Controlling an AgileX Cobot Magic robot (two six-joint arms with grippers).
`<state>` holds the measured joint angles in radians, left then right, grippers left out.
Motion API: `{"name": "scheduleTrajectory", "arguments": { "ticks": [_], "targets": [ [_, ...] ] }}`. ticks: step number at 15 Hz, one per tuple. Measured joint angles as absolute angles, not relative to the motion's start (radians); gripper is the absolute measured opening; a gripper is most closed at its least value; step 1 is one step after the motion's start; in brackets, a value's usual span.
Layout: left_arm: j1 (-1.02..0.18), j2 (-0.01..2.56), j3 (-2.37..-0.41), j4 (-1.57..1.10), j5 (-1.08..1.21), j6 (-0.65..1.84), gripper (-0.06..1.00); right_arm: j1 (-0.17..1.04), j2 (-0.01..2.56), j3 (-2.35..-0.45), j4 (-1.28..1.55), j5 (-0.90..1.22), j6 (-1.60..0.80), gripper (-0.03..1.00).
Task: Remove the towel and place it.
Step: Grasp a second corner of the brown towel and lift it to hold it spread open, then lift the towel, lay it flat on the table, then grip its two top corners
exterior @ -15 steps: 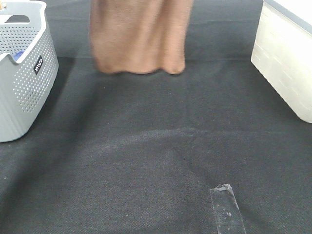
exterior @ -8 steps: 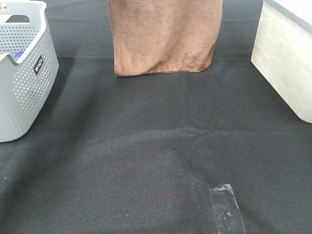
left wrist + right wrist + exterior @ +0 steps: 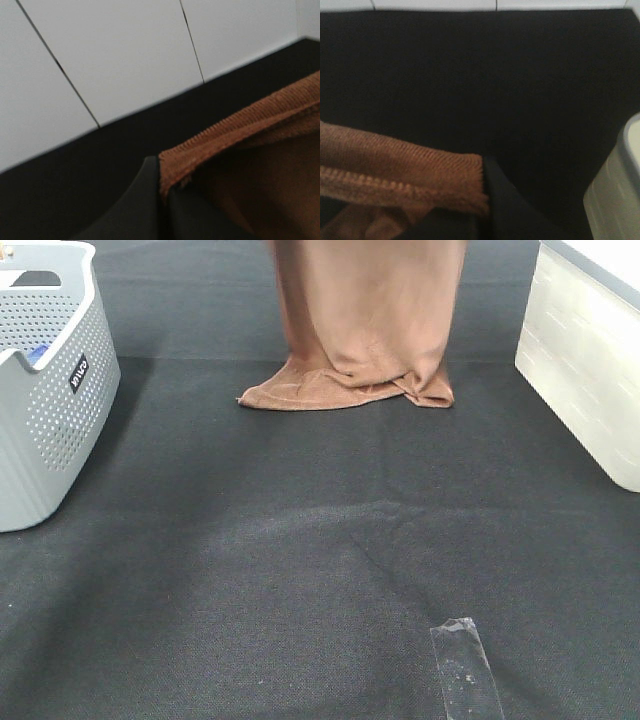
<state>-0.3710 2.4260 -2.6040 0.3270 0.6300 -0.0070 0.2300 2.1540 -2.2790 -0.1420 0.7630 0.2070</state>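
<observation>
The brown plush towel (image 3: pixel 365 320) hangs down from above the top edge of the exterior view, and its bottom edge lies crumpled on the black cloth at the far middle of the table. Neither gripper shows in that view. In the left wrist view my left gripper (image 3: pixel 162 200) is shut on a stitched top corner of the towel (image 3: pixel 240 135). In the right wrist view my right gripper (image 3: pixel 482 205) is shut on the other top corner of the towel (image 3: pixel 395 175). No white tag shows.
A grey perforated basket (image 3: pixel 50 380) stands at the left. A white bin (image 3: pixel 590 350) stands at the right and shows in the right wrist view (image 3: pixel 615 190). A strip of clear tape (image 3: pixel 465 670) lies on the black cloth (image 3: pixel 300 560) near the front.
The towel has moved to the right and come down. Its bottom edge hung free above the cloth before and now rests bunched on the cloth.
</observation>
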Motion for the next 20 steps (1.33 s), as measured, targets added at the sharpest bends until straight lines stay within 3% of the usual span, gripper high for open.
{"name": "scheduleTrajectory", "arguments": {
  "ticks": [5, 9, 12, 16, 17, 18, 20],
  "targets": [
    [-0.396, 2.326, -2.61, 0.199, 1.148, 0.017, 0.0, 0.23, 2.08, -2.279, -0.012, 1.135, 0.034, 0.01],
    [-0.393, 2.26, -2.591, 0.073, 1.19, 0.048, 0.0, 0.226, 1.991, -2.266, -0.008, 1.203, 0.0, 0.01],
    [-0.395, 2.112, -2.369, 0.02, 1.191, 0.035, 0.0, 0.223, 1.853, -2.102, 0.048, 1.205, -0.012, 0.01],
    [-0.401, 1.784, -1.925, -0.093, 1.176, 0.028, 0.0, 0.229, 1.618, -1.831, 0.105, 1.208, -0.013, 0.01],
    [-0.403, 1.613, -1.688, -0.154, 1.157, 0.01, 0.0, 0.234, 1.488, -1.708, 0.144, 1.21, -0.013, 0.01],
    [-0.403, 1.613, -1.688, -0.154, 1.157, 0.01, 0.0, 0.234, 1.488, -1.708, 0.144, 1.21, -0.013, 0.01],
    [-0.406, 1.448, -1.503, -0.199, 1.138, -0.029, 0.0, 0.236, 1.378, -1.587, 0.186, 1.218, -0.013, 0.01]
  ]
}}
